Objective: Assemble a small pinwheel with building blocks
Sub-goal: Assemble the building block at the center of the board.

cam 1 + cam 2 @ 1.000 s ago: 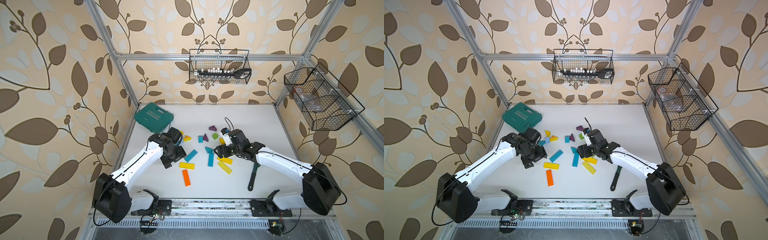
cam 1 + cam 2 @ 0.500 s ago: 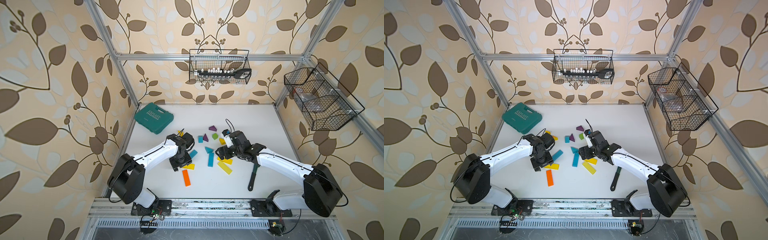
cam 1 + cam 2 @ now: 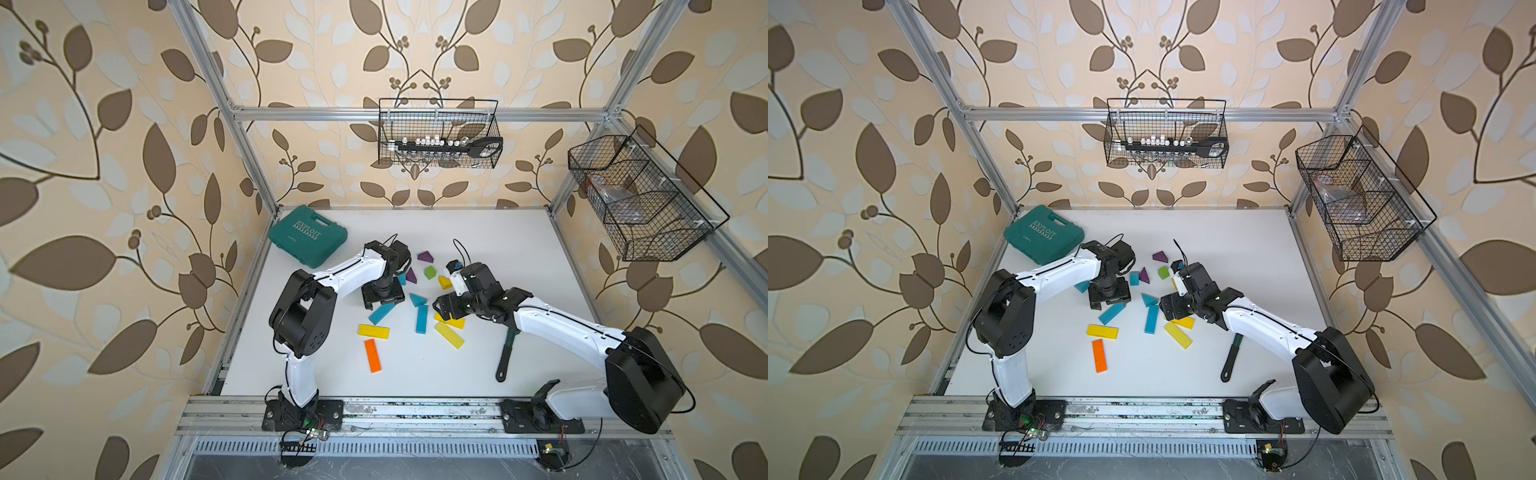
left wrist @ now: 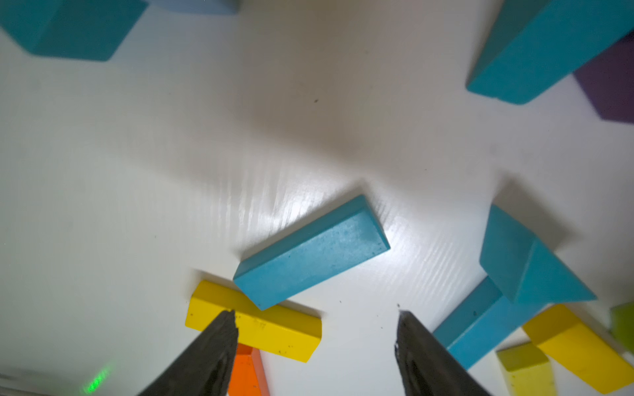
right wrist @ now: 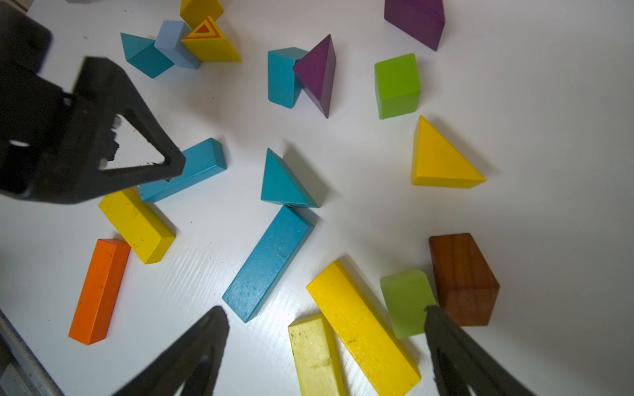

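Building blocks (image 3: 422, 319) strewn across table (image 3: 478, 232), likely light, rigid, slick-painted: left gripper (image 4: 315, 313) spread and empty over teal bar (image 4: 310, 252), right gripper (image 5: 324, 310) likewise agape above yellow bar (image 5: 360, 325), each bar best pinched across its narrow width, near middle.

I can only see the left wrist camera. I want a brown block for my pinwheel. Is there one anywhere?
Observer: Yes. One brown block sits right beside a pale green block, close to the right gripper.
Operator: Is that gripper holding something already?
Observer: No. Its jaws are open and hold nothing.
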`<act>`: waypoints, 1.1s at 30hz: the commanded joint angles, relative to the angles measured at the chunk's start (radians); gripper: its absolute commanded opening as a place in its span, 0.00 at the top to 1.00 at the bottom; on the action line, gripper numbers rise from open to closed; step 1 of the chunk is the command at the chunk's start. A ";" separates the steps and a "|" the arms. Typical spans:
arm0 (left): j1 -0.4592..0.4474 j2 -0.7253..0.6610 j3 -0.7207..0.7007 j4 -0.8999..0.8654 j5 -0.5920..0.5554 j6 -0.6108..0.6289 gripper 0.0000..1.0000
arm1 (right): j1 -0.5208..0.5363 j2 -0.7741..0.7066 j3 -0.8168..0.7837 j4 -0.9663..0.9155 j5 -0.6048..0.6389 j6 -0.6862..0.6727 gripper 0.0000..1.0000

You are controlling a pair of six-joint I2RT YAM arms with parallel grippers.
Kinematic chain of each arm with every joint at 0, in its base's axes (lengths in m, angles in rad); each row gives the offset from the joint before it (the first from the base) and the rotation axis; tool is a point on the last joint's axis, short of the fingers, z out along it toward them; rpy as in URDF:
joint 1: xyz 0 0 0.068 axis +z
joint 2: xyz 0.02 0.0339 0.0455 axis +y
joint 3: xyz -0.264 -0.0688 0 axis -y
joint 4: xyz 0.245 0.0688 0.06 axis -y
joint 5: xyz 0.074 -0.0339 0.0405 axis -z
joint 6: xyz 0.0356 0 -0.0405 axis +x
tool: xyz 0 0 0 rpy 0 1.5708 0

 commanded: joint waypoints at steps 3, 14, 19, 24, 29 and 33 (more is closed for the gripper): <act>-0.005 0.042 0.014 -0.104 -0.004 0.186 0.13 | -0.027 0.003 -0.027 0.018 -0.004 -0.001 0.08; 0.004 0.119 0.035 -0.098 -0.041 0.252 0.40 | -0.042 0.010 -0.032 0.024 -0.009 0.006 0.09; 0.038 0.092 -0.005 -0.071 -0.046 0.250 0.54 | -0.045 0.012 -0.032 0.024 -0.009 0.011 0.09; 0.076 0.024 -0.080 -0.038 -0.048 0.221 0.64 | -0.049 0.009 -0.034 0.023 -0.004 0.018 0.09; 0.107 0.009 -0.094 -0.029 -0.023 0.185 0.68 | -0.050 0.013 -0.034 0.025 -0.009 0.021 0.09; 0.107 0.022 -0.077 -0.021 -0.013 0.173 0.66 | -0.051 0.012 -0.036 0.028 -0.008 0.021 0.09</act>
